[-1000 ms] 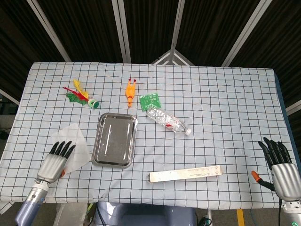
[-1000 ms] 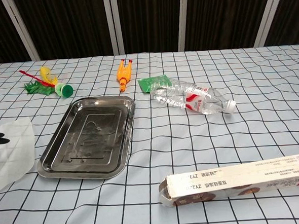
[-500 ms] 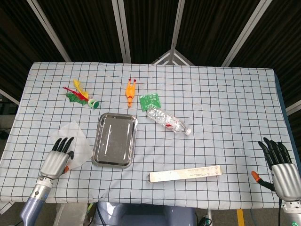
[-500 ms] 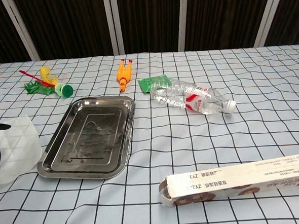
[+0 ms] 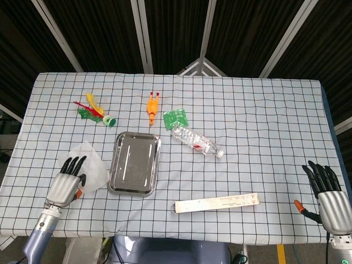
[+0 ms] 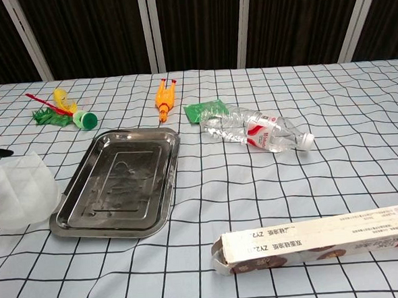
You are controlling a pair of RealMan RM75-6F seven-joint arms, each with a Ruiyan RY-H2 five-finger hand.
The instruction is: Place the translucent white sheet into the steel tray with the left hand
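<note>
The checked worktop [image 5: 264,110] is carrying everything. The steel tray [image 5: 135,163] is lying left of centre, with nothing in it. Just beside its left rim, the translucent white sheet [image 5: 92,165] is curling up off the cloth, not yet in the tray. The left hand [image 5: 67,184] is gripping the sheet's near edge, its fingers [image 5: 73,164] lying over it. The right hand [image 5: 330,197] is resting at the worktop's far right, fingers apart and holding nothing.
</note>
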